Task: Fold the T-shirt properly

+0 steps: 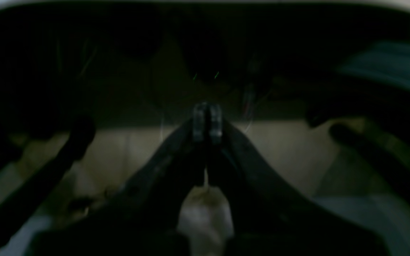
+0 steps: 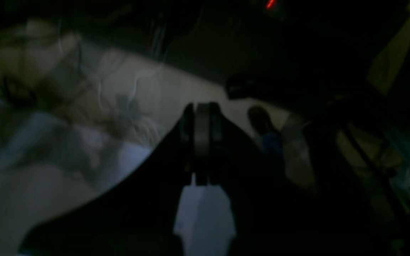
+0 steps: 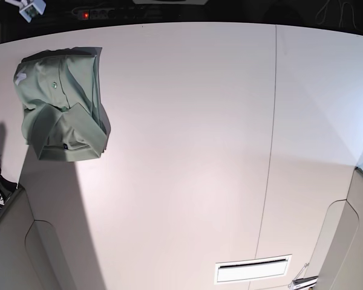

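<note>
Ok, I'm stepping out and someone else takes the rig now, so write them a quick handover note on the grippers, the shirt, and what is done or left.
Left gripper: jaws together, nothing visible between them.
Right gripper: jaws together, nothing between them either.
Part of an arm shows at the top left edge of the base view.
T-shirt: lies folded into a compact bundle at the far left corner of the table, collar showing.
Done: the fold looks complete.
Left: probably only checking its neatness.
</note>
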Tool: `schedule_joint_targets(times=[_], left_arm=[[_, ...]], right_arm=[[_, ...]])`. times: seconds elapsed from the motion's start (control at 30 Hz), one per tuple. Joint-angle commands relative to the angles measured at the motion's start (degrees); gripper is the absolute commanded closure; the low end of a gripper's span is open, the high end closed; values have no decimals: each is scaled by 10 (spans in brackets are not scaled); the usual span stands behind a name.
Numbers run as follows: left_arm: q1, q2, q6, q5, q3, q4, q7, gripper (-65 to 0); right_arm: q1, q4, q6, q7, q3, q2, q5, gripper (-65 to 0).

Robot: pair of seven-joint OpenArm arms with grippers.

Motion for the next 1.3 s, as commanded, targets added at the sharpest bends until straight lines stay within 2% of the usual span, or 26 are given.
schedule_joint_targets(times=[0.0, 0.1, 0.17, 0.27, 0.4, 0.5, 0.57, 0.67, 0.73, 0.83, 0.9, 1.0, 1.1, 1.27], left_arm=[[17, -3, -2, 5, 2, 6, -2, 0], [29, -4, -2, 34, 46, -16, -2, 0], [29, -12, -2, 67, 99, -47, -2, 0], [28, -41, -2, 127, 211, -125, -13, 0], [7, -83, -2, 217, 398, -271, -155, 0], [-61, -90, -2, 298, 533, -393, -237, 0], [-121, -85, -2, 349, 612, -483, -298, 0], [-209, -67, -2, 429, 704, -619, -425, 0], [-267, -48, -1, 478, 742, -711, -506, 0], [-349, -16, 8, 538, 770, -844, -576, 0], [-397, 2, 54, 561, 772, -920, -608, 0], [-451, 20, 152, 570, 772, -1005, -681, 0], [-492, 27, 236, 570, 772, -1051, -745, 0], [-528, 27, 328, 570, 772, -1062, -772, 0]], right_arm=[[-17, 0, 9, 7, 4, 5, 4, 0], [-26, -67, 26, 52, 4, 5, 4, 0], [-23, -125, 42, 93, 0, 11, 4, 0], [3, -228, 47, 123, -37, 52, 4, 0], [76, -393, 47, 189, -128, 113, 1, 0], [163, -526, 47, 227, -214, 138, -20, 0], [228, -610, 47, 254, -269, 137, -39, 0], [315, -721, 47, 320, -355, 125, -57, 0], [365, -780, 44, 356, -408, 108, -79, 0], [428, -849, 28, 385, -464, 73, -91, 0], [462, -883, -5, 405, -483, 47, -90, 0], [497, -916, -61, 442, -489, 8, -91, 0], [525, -930, -99, 484, -489, -22, -90, 0], [547, -934, -150, 538, -489, -64, -91, 0]])
